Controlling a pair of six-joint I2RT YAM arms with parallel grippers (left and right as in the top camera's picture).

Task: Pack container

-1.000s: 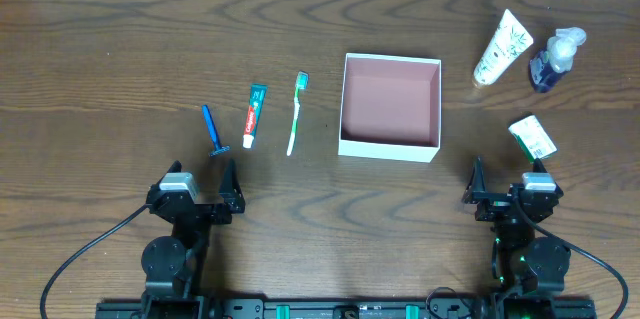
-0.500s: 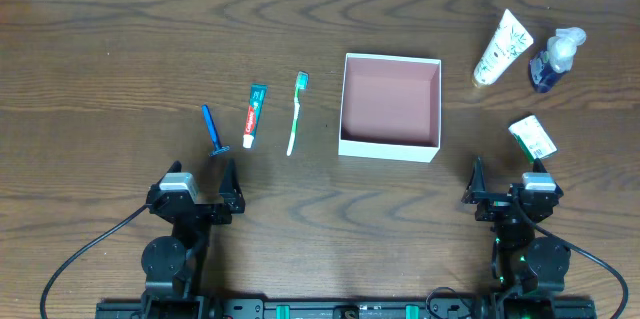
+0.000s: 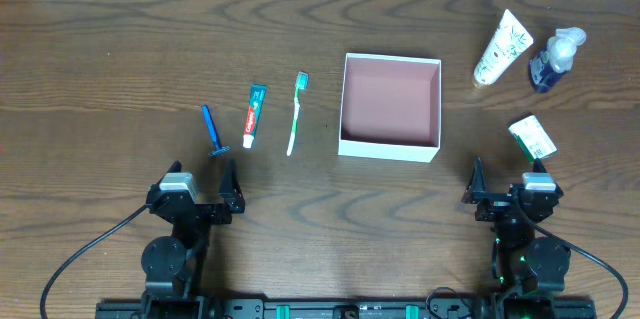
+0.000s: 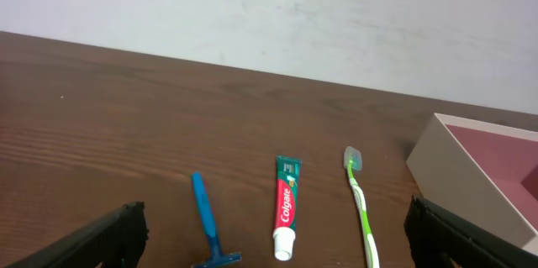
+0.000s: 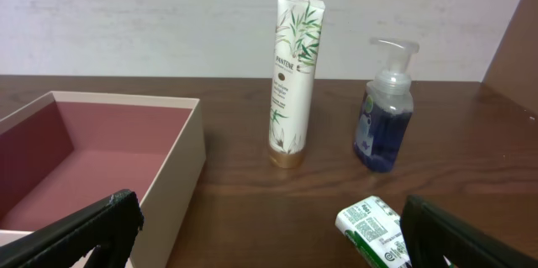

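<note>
- Dark wood-grain table (image 3: pixel 100 39) runs up to a plain pale wall, and everything you need lies on its far half.
- Your left gripper (image 3: pixel 197 181) has its jaws spread wide and nothing between them. It sits at the near edge, short of the razor (image 3: pixel 211 131).
- Your right gripper (image 3: pixel 510 181) is just as wide and just as bare, near the green-and-white packet (image 3: pixel 532 137).
- You find the container (image 3: pixel 388 151) near the table's middle, between the two arms and well apart from both. It is a shallow square box, white outside and dusty pink inside, and it sits flat.
- Nothing is in it yet: the pink floor is bare from wall to wall.
- Expect the box to be light and fairly stiff, likely card, with thin walls. A nudge would probably slide it over the smooth wood, so lower items in rather than pushing against it.
- If you must shift it, pinch one side wall over the rim, one finger inside and one outside.
- To its left lie the toothbrush (image 3: pixel 295 113) and the Colgate tube (image 3: pixel 254 115).
- To its right are the Pantene tube (image 3: pixel 502 48) and the blue pump bottle (image 3: pixel 553 61).
</note>
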